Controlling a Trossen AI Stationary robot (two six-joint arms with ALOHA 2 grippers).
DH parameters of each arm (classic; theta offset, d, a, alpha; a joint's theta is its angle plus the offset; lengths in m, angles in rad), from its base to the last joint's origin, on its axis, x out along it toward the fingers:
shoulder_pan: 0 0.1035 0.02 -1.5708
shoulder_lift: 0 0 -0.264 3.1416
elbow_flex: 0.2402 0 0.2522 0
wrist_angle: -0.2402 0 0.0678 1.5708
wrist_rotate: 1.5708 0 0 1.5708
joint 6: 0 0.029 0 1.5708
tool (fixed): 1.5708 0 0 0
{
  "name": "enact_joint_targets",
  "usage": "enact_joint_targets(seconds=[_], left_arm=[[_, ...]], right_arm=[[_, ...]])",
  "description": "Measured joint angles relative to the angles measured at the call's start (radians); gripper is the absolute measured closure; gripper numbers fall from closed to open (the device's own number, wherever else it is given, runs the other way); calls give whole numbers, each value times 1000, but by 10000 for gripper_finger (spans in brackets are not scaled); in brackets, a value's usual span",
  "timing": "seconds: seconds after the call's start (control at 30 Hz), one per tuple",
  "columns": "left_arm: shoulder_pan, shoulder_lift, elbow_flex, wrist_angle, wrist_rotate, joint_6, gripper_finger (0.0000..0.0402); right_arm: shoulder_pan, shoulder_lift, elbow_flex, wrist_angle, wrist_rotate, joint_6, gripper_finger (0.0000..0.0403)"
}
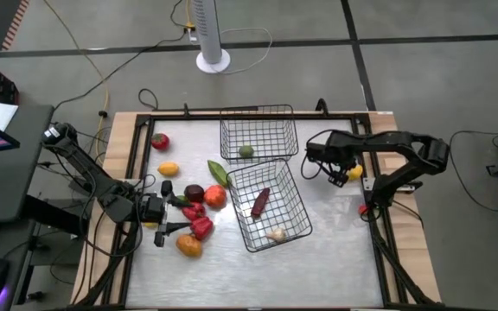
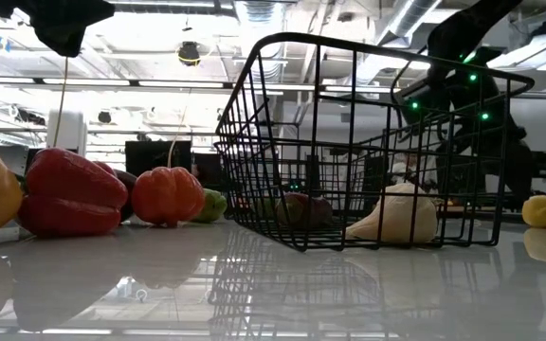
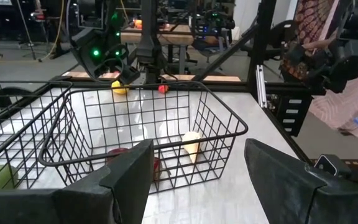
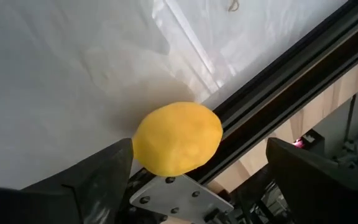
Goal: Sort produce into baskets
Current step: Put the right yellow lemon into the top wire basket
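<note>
The lemon-like yellow piece (image 4: 178, 138) lies on the table at the right edge, against the black rail (image 4: 272, 87). My right gripper (image 4: 197, 152) is open and slants down over it, one finger on each side; its place in the high view is (image 1: 342, 173). My left gripper (image 3: 197, 177) hangs open above the produce cluster at the table's left (image 1: 173, 216), nothing between its fingers. The near basket (image 1: 271, 203) holds a maroon piece (image 1: 260, 203) and a garlic-like piece (image 1: 276, 233). The far basket (image 1: 258, 134) holds a green piece (image 1: 245, 151).
Loose produce lies at the left: a red piece (image 1: 160, 141), a yellow one (image 1: 169, 169), a green leaf (image 1: 219, 173), a tomato (image 1: 214, 197), red peppers (image 1: 201, 226) and an orange piece (image 1: 188, 246). A white tower-like device stands beyond the table.
</note>
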Motion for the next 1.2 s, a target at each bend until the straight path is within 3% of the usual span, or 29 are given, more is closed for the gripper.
enact_joint_targets(seconds=[0.33,0.7,1.2], left_arm=[[0,0,0,-1,0,-2,163],[0,0,0,-4,0,-3,163],[0,0,0,-9,0,-3,163]], right_arm=[[-2,40,-15,17,0,0,14],[-29,221,-14,13,-4,0,18],[-31,393,2,2,0,14,116]])
